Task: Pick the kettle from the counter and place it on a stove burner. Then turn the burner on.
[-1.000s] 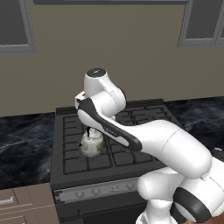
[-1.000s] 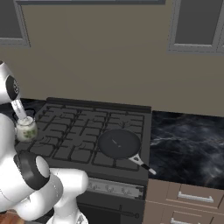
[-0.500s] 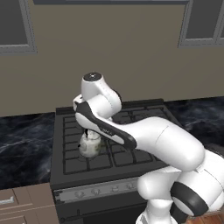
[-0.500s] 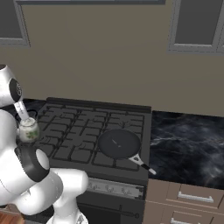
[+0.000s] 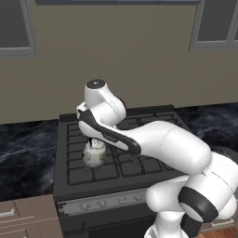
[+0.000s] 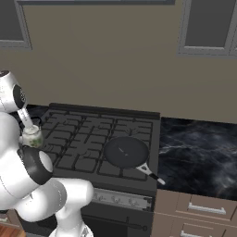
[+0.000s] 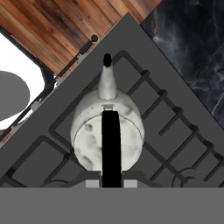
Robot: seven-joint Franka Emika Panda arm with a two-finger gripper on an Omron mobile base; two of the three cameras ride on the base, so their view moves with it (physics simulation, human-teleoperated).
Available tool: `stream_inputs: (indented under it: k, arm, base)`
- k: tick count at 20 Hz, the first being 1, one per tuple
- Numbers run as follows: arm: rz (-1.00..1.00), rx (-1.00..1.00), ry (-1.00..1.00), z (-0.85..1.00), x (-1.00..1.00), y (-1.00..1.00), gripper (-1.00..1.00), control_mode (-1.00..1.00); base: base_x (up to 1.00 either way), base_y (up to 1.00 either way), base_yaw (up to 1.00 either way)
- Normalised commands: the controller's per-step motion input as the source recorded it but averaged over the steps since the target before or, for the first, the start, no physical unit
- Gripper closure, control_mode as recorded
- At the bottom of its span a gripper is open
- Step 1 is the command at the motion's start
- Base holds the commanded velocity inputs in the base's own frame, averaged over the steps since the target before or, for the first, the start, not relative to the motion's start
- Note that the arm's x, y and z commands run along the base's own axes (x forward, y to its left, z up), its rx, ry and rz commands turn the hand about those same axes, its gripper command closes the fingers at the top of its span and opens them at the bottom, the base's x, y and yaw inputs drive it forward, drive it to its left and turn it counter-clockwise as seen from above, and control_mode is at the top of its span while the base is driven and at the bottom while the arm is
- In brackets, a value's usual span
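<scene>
A plain beige-tan wall (image 5: 130,60) runs behind the cooking area. High on it sit dark-paned windows with pale grey frames (image 6: 210,25), one toward each upper corner. The glossy black marble-like bench with white veins (image 6: 194,148) stretches along the wall, resting on brown drawers with slim silver handles (image 6: 203,209). Below, a warm reddish-brown wooden plank floor (image 7: 65,30) shows. The light is even and soft, without hard shadows.

The kettle (image 6: 32,137) hangs over the stove's (image 6: 92,143) near left burner (image 6: 62,147), with a frying pan (image 6: 126,152) right of it near the counter (image 6: 199,152).
</scene>
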Motion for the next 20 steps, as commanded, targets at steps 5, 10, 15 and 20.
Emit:
stream_inputs:
  k: [5, 10, 15, 20]
  arm:
    - [0.0, 0.0, 0.0, -0.12, 0.08, 0.07, 1.0, -1.0]
    - [0.0, 0.0, 0.0, -0.11, 0.06, 0.01, 1.0, -1.0]
    - [0.0, 0.0, 0.0, -0.09, 0.04, 0.0, 1.0, -1.0]
    - [0.0, 0.0, 0.0, -0.08, 0.05, 0.0, 1.0, -1.0]
  base:
    - [0.0, 0.0, 0.0]
    - [0.0, 0.0, 0.0]
    - [0.0, 0.0, 0.0]
    - [0.0, 0.0, 0.0]
